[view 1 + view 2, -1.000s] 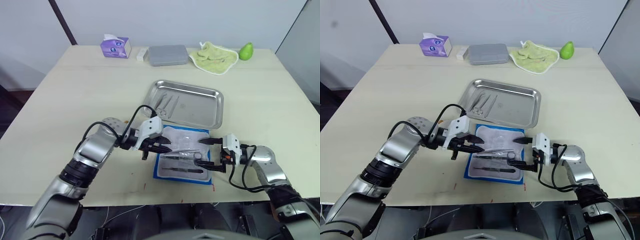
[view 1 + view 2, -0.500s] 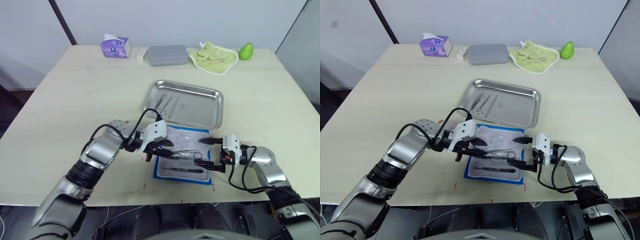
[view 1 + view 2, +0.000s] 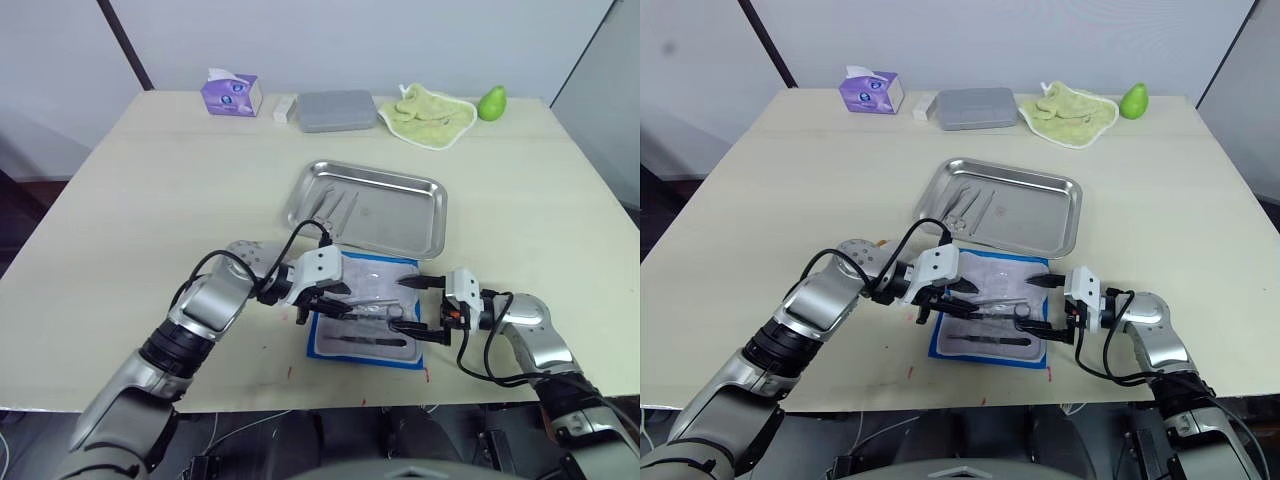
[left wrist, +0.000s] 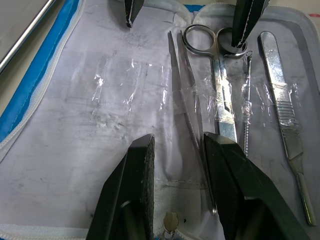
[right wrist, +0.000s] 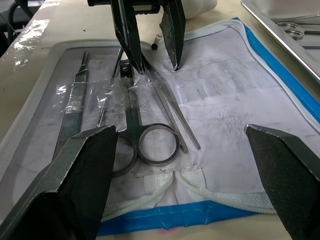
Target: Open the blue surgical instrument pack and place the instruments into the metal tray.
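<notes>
Several instruments (image 4: 220,95) lie in the opened blue surgical instrument pack (image 3: 366,310), just in front of the metal tray (image 3: 372,208), which already holds a few steel tools. Since a second ago the left gripper (image 4: 175,150) has come down a little over the lining, its jaws slightly apart astride the tweezers (image 4: 187,105). The right gripper (image 5: 182,145) hovers wide open at the pack's other end, gripping nothing.

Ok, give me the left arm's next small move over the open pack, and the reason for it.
Probably lower the left end effector slightly and close on the slim tweezers. Its fingers stand open just above the blue surgical instrument pack, and the tweezers run between them toward the right-hand finger. Some instruments already lie in the metal tray, so this one likely goes next.
</notes>
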